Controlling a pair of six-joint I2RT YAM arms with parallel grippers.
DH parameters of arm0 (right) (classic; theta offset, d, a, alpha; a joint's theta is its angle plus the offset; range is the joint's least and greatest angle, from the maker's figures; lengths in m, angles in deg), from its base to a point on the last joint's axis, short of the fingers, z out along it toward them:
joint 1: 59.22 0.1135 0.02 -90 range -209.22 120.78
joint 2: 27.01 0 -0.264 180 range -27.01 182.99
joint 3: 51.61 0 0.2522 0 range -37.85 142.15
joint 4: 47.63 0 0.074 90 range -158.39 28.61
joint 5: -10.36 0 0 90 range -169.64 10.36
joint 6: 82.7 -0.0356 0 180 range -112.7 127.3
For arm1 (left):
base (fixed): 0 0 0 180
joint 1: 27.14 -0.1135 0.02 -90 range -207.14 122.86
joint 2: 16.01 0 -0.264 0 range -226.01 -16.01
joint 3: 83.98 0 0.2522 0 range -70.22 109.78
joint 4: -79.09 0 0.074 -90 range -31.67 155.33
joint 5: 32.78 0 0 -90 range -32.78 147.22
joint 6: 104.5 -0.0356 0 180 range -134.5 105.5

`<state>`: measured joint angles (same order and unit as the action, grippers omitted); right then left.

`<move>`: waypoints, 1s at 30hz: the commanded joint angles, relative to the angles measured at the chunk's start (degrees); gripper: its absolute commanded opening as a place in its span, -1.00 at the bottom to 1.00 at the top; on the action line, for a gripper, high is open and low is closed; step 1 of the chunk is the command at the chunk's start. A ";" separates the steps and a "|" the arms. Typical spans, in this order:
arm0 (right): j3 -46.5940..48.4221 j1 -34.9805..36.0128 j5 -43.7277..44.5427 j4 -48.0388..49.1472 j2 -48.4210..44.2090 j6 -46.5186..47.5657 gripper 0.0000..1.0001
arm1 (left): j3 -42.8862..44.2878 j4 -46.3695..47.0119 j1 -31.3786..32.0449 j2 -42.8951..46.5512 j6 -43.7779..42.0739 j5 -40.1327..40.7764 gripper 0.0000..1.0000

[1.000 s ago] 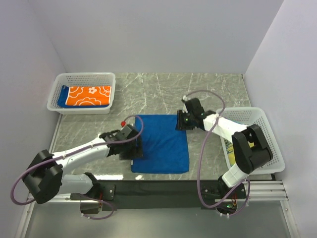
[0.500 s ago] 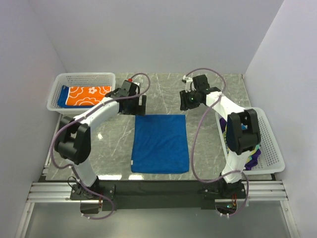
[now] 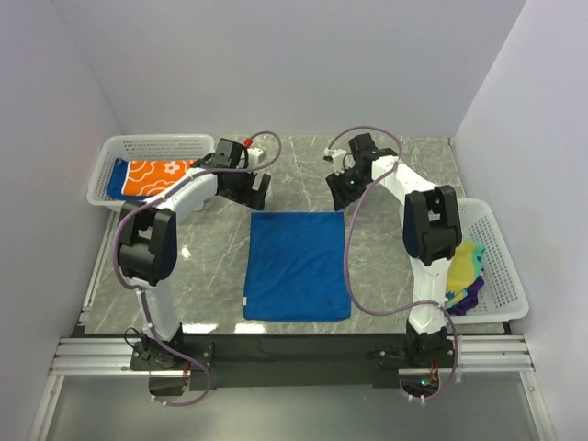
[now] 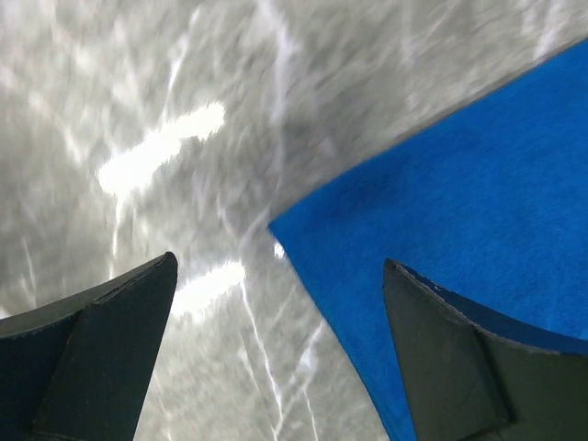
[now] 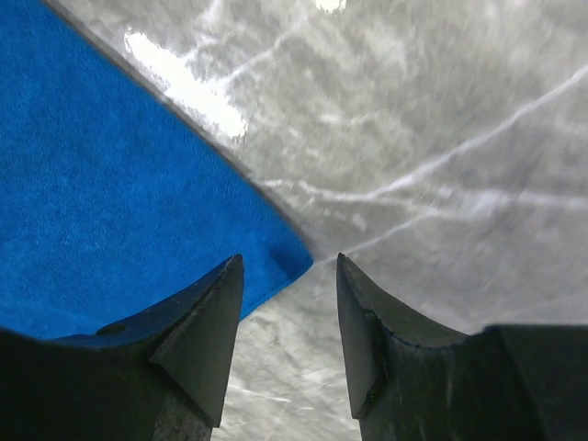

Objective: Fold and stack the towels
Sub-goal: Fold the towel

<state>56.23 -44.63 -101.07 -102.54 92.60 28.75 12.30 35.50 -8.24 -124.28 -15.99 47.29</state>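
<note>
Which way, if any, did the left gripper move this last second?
Yes. The left gripper went from the blue towel's left edge to its far-left corner, beside the white basket.

Lab test booth: plain white walls (image 3: 276, 64) enclose marble table (image 3: 294, 158).

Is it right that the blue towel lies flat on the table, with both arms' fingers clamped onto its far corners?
No. The blue towel does lie flat on the table, but nothing is clamped: both wrist views show the left fingers and right fingers standing apart, each far corner lying free between them.
</note>
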 commanded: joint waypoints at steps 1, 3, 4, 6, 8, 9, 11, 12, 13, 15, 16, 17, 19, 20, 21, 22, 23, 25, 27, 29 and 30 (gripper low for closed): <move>4.79 -0.44 -1.95 -5.69 2.20 4.65 0.02 | 4.83 1.97 -0.26 -2.38 -5.62 -5.62 0.99; 5.75 -0.44 -1.86 -6.75 2.99 5.44 -0.02 | 7.12 0.48 -0.17 -3.70 -6.23 -6.67 0.99; 6.11 -0.44 -2.56 -7.19 3.43 6.05 -0.03 | 7.74 0.03 -0.17 -4.84 -6.76 -7.20 0.98; 6.90 -0.35 -2.74 -8.24 3.87 6.41 -0.07 | 8.01 -0.32 -0.17 -5.46 -7.99 -7.73 0.97; 7.52 -0.26 -2.83 -9.04 4.93 6.85 -0.08 | 7.92 -0.59 -0.17 -5.72 -8.78 -7.82 0.96; 7.95 -0.26 -2.83 -9.65 5.19 7.02 -0.11 | 7.92 -1.02 -0.17 -6.07 -8.96 -7.91 0.96; 8.22 -0.09 -3.18 -10.18 6.16 7.46 -0.14 | 8.01 -1.46 -0.17 -6.25 -9.66 -8.00 0.94; 8.13 0.00 -3.27 -10.10 6.42 7.46 -0.14 | 8.09 -1.73 -0.17 -6.51 -9.84 -8.00 0.94; 8.05 0.00 -3.09 -9.75 6.68 7.38 -0.14 | 8.09 -1.99 -0.17 -6.78 -10.19 -8.08 0.93; 7.96 0.00 -2.91 -9.57 6.86 7.38 -0.15 | 8.09 -2.08 -0.17 -6.96 -10.54 -8.17 0.93; 8.04 0.09 -2.91 -9.48 7.04 7.38 -0.15 | 8.09 -2.17 -0.17 -7.13 -10.63 -8.35 0.92; 8.05 0.00 -2.83 -9.31 7.13 7.38 -0.15 | 8.09 -2.26 -0.17 -7.13 -10.81 -8.87 0.92; 8.40 0.09 -2.92 -9.48 7.56 7.46 -0.16 | 8.01 -2.43 -0.17 -7.31 -11.25 -9.66 0.91; 8.57 0.00 -2.65 -9.48 8.00 7.46 -0.16 | 7.92 -2.43 -0.26 -7.39 -11.51 -9.58 0.91; 8.83 0.00 -2.56 -9.57 8.18 7.46 -0.16 | 7.92 -2.61 -0.18 -7.57 -11.68 -9.66 0.91; 9.10 0.00 -2.56 -9.83 8.70 7.55 -0.17 | 8.01 -2.78 -0.17 -7.66 -12.12 -9.58 0.89; 9.36 0.00 -2.65 -10.09 8.97 7.64 -0.22 | 8.09 -3.13 -0.17 -7.83 -12.21 -9.32 0.88; 9.45 0.00 -2.82 -10.27 9.15 7.73 -0.25 | 8.27 -3.48 -0.17 -8.36 -12.48 -9.05 0.86; 9.19 0.00 -2.83 -10.01 9.15 7.64 -0.31 | 8.36 -3.75 -0.17 -8.89 -12.74 -9.14 0.83; 9.45 0.00 -2.83 -10.36 9.23 7.64 -0.56 | 8.36 -3.84 -0.26 -9.15 -13.00 -9.40 0.76; 9.71 0.00 -2.83 -10.45 9.32 7.55 -0.63 | 8.45 -3.93 -0.18 -9.68 -13.09 -9.84 0.73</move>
<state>63.47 -44.63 -103.28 -111.74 100.80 35.81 18.53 32.60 -8.31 -132.96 -27.34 39.33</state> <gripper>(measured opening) 0.221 0.881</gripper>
